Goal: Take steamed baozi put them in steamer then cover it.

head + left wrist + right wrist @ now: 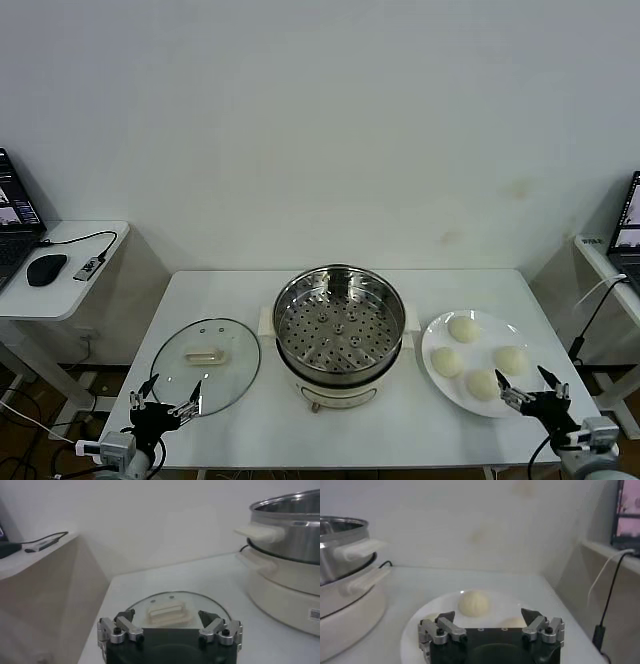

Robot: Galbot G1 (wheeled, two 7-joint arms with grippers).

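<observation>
Four smooth cream-white baozi (463, 327) lay on a plate (432, 345), right of the shiny, uncovered steamer (340, 322); sat just ahead of the right pincer (533, 389), spread wide, ungrasping; left pincer (166, 402) likewise released near the lid (205, 360)

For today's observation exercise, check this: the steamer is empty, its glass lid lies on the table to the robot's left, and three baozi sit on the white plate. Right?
Not quite: the head view shows four baozi on the plate, not three. The rest holds.
</observation>
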